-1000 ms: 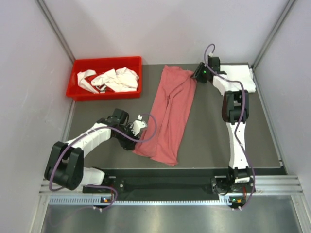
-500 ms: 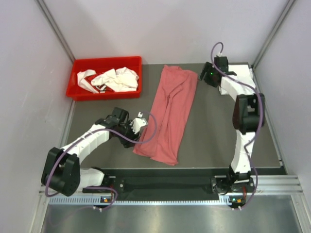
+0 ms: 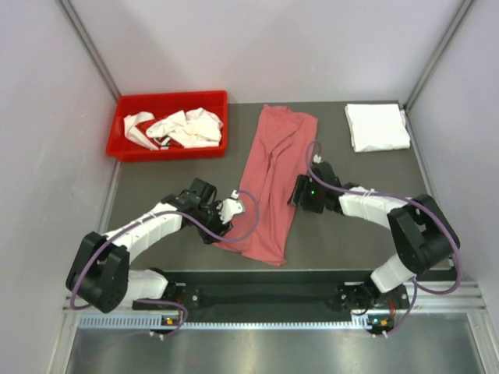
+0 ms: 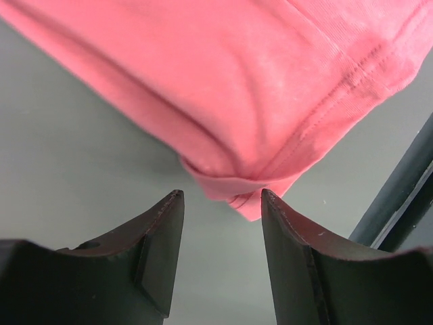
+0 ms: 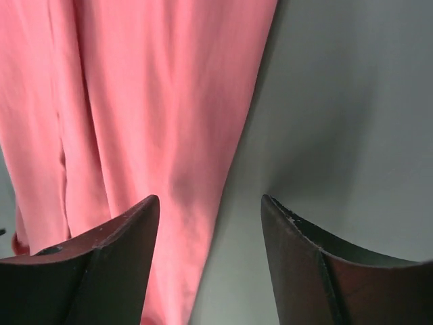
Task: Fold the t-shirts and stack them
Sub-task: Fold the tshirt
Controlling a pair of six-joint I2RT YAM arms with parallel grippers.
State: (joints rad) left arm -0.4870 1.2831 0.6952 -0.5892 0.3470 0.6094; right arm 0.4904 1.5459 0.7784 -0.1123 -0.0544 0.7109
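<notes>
the left gripper (image 4: 222, 196) is held open at the near left corner of the pink t-shirt (image 3: 273, 179), a stitched hem corner just ahead of its jaws, likely for a crosswise fold. the right gripper (image 5: 210, 202) is spread open over the shirt's right edge, midway. the strip is laid mid-table (image 3: 351, 238), its long axis near-left to far-right. a folded white t-shirt (image 3: 377, 126) is kept far right.

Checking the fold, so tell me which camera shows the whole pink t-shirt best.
Top external: the pink t-shirt lies whole, folded into a long strip. Left wrist shows only one hem corner; right wrist only a side edge.
</notes>
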